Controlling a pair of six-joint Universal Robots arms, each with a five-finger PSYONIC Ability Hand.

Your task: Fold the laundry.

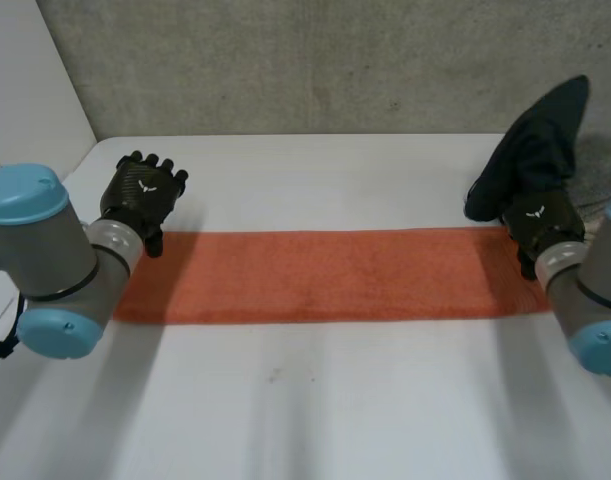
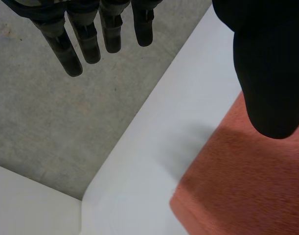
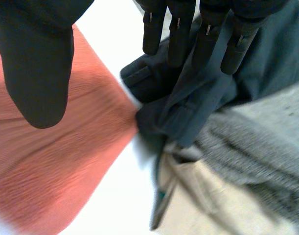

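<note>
Table (image 1: 305, 400), white, carried an orange towel (image 1: 325, 275) folded into 1 long strip, its long axis running from the left arm's side across to the right arm's. Just beyond its right end sat a heap of dark blue cloth (image 1: 535, 150) with grey cloth (image 3: 257, 152) beside it. Left hand (image 1: 143, 195) and right hand (image 1: 540, 228) each hung over 1 far corner, fingers straight, thumb apart, holding nothing. For an end-to-end fold, each corner lay just under its own hand's thumb
</note>
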